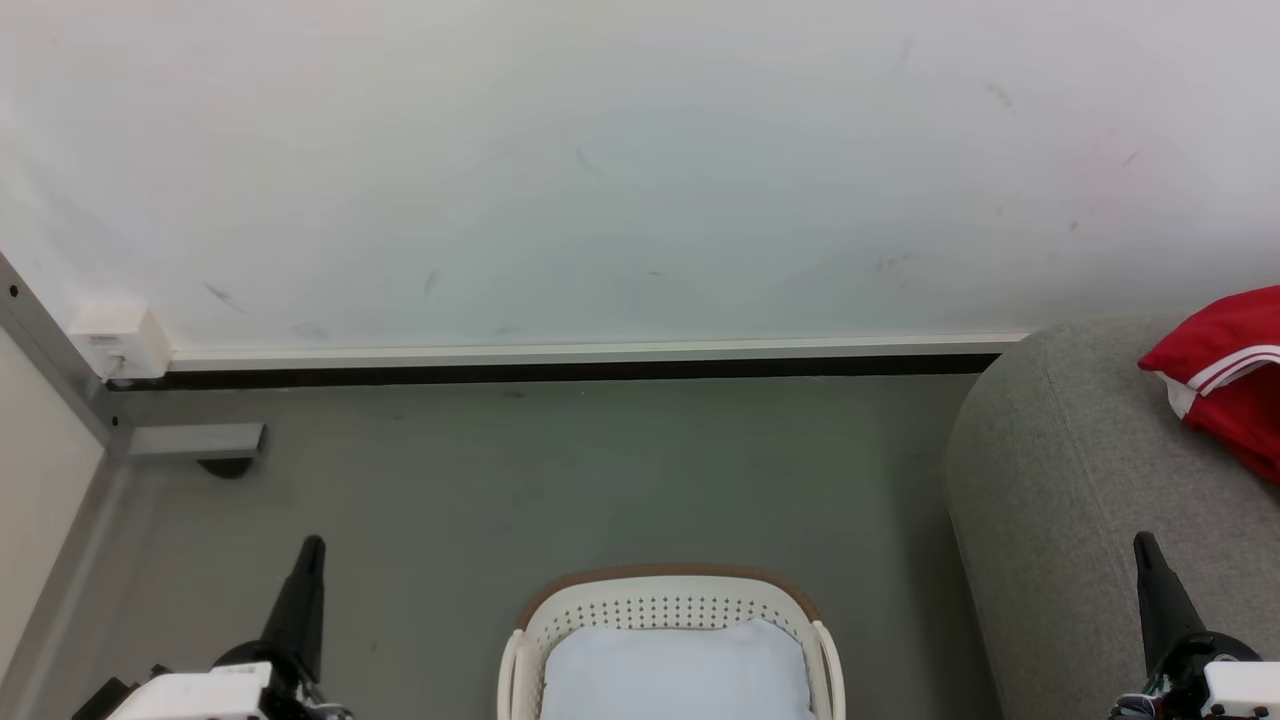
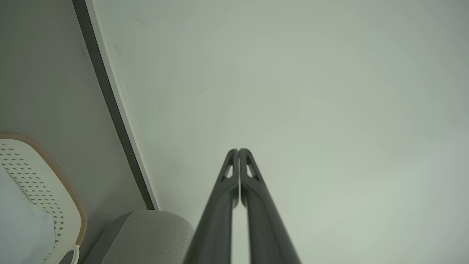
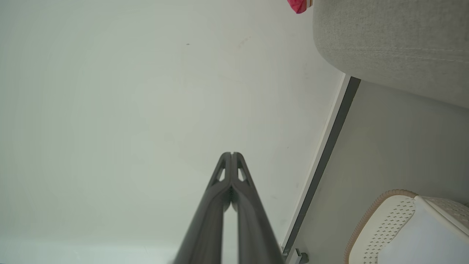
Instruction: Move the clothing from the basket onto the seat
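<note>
The red clothing point(image 1: 1228, 372) with white stripes lies on the grey seat point(image 1: 1060, 480) at the right edge of the head view; a scrap of the clothing point(image 3: 299, 5) tops the right wrist view above the seat point(image 3: 392, 40). The white basket point(image 1: 670, 607) with its brown rim stands on the floor at bottom centre and holds a pale bluish-white pad point(image 1: 675, 670). No red garment shows in the basket. My left gripper point(image 1: 312, 548) is shut and empty at the lower left, away from the basket. My right gripper point(image 1: 1144, 545) is shut and empty in front of the seat.
A white wall point(image 1: 600, 170) with a dark baseboard runs behind the grey floor point(image 1: 560, 480). A small white box point(image 1: 118, 340) and a grey metal bracket point(image 1: 195, 440) sit in the left corner. The basket point(image 2: 44, 190) and seat corner point(image 2: 143, 234) appear in the left wrist view.
</note>
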